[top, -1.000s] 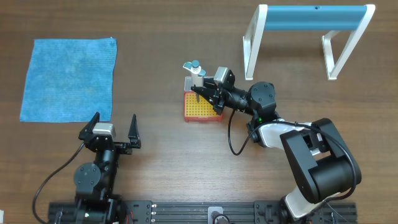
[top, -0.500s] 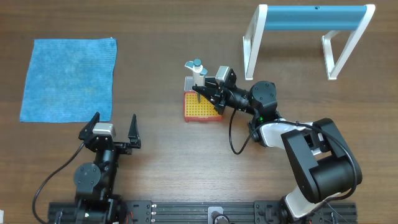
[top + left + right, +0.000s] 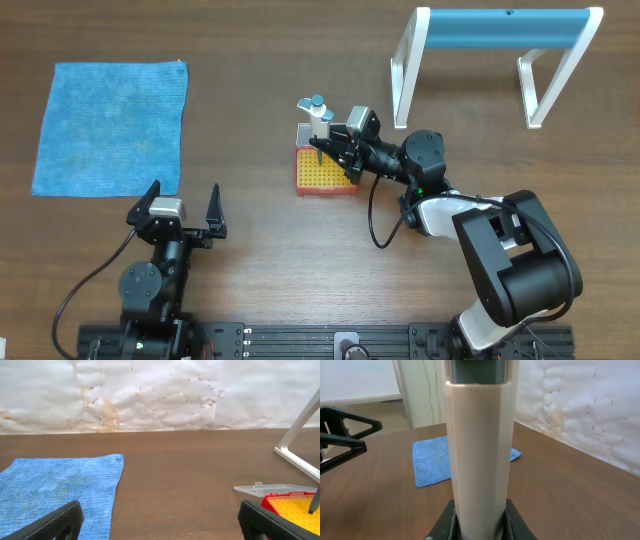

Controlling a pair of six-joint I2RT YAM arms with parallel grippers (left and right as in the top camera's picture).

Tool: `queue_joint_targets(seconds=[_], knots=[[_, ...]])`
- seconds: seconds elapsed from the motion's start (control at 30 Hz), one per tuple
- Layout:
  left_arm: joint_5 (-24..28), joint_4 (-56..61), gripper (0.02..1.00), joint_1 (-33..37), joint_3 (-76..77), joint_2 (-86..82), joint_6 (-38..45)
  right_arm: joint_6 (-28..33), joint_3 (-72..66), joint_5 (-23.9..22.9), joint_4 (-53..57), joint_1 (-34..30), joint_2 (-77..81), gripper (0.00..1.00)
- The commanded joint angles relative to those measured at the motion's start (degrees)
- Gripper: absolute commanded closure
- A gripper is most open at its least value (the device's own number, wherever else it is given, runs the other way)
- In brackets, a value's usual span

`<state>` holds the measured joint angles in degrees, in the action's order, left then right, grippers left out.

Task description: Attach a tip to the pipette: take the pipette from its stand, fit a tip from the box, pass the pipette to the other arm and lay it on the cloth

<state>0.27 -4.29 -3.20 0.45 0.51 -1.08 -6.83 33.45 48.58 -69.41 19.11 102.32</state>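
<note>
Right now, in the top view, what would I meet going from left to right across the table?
blue cloth → left gripper, open → tip box → pipette stand

The right gripper (image 3: 328,147) has its fingers clamped on the pipette (image 3: 318,115), held upright above the orange tip box (image 3: 325,175) in the middle of the table (image 3: 270,270). The left gripper (image 3: 181,203), fingers spread apart, sits near the blue cloth (image 3: 110,128). A white-and-blue stand (image 3: 500,28) occupies the far right corner.
</note>
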Motion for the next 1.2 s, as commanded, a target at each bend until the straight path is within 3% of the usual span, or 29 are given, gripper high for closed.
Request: queue_joint_targets(seconds=[0.03,0.93,1.2], knots=[[0.37,-0.42,0.020,-0.15,-0.13,-0.31,1.14,-0.85,-0.79,1.44,0.35,-0.04,-0.85,0.923],[0.37,-0.42,0.020,-0.15,-0.13,-0.31,1.16,-0.83,-0.79,2.49,-1.77,0.35,-0.98,0.923],[0.37,-0.42,0.020,-0.15,-0.13,-0.31,1.14,2.05,-0.79,1.38,-1.16,0.35,-0.96,0.923]])
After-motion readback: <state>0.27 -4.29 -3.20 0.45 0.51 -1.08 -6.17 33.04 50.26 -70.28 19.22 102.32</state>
